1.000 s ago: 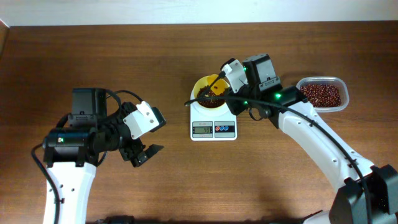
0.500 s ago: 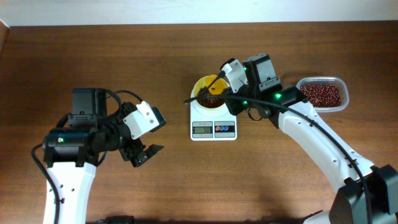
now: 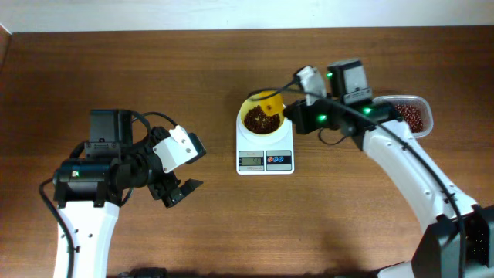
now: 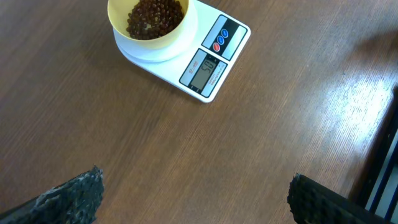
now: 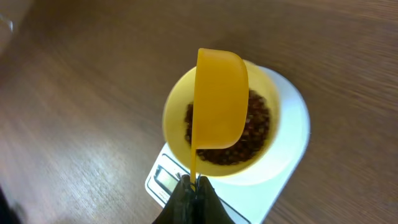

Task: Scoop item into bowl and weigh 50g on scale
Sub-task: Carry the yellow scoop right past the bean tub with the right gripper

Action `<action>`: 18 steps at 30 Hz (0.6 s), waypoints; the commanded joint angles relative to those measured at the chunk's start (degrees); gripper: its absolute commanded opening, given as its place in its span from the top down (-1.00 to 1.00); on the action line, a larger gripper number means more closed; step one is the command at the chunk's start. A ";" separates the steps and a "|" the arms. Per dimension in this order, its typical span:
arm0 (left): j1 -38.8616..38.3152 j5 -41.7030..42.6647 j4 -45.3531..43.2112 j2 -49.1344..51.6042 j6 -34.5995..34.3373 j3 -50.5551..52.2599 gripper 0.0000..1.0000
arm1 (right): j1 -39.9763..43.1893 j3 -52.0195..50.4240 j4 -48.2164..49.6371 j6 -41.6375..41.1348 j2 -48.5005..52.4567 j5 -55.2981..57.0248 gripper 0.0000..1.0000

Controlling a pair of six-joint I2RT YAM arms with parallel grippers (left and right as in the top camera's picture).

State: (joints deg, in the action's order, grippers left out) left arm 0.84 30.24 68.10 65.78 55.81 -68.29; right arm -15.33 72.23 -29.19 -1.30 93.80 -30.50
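The pale yellow bowl (image 3: 261,117) sits on the white scale (image 3: 265,158) and holds a heap of dark red-brown beans (image 3: 259,120). Bowl (image 4: 152,25), beans (image 4: 155,14) and scale (image 4: 214,62) also show in the left wrist view, and bowl (image 5: 176,118), beans (image 5: 255,134) and scale (image 5: 292,140) in the right wrist view. My right gripper (image 5: 194,185) is shut on the thin handle of a yellow scoop (image 5: 219,106), held above the bowl and turned on its side. In the overhead view the scoop (image 3: 269,101) is over the bowl's far rim. My left gripper (image 3: 176,189) is open and empty, left of the scale.
A clear rectangular tub (image 3: 409,114) with more beans stands at the right, partly behind my right arm. The scale's display (image 4: 205,68) faces the front, with red and blue buttons (image 4: 226,37) beside it.
My right gripper has drawn back to the right and lifted the scoop out of the bowl to above its far rim. The left arm has not moved.
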 commanded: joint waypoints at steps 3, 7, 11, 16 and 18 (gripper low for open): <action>0.35 1.22 0.07 -0.11 0.87 -0.04 -0.97 | 5.29 0.76 -0.02 -1.11 -2.01 -3.85 0.92; 0.35 1.22 0.07 -0.11 0.87 -0.04 -0.97 | 7.87 0.76 -0.13 -1.07 -5.16 -3.34 0.92; 0.35 1.22 0.07 -0.11 0.87 -0.04 -0.97 | 11.56 0.76 -2.25 -0.87 -5.97 -3.34 0.92; 0.35 1.22 0.07 -0.11 0.87 -0.04 -0.97 | 23.02 0.74 -7.23 3.43 -5.97 -3.34 0.92; 0.35 1.22 0.07 -0.11 0.87 -0.04 -0.97 | 28.37 0.74 -10.05 5.60 -5.97 -3.32 0.92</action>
State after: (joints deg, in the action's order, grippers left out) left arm 0.84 30.24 68.12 65.78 55.81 -68.29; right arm 8.36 72.23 -37.60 0.69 88.68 -33.30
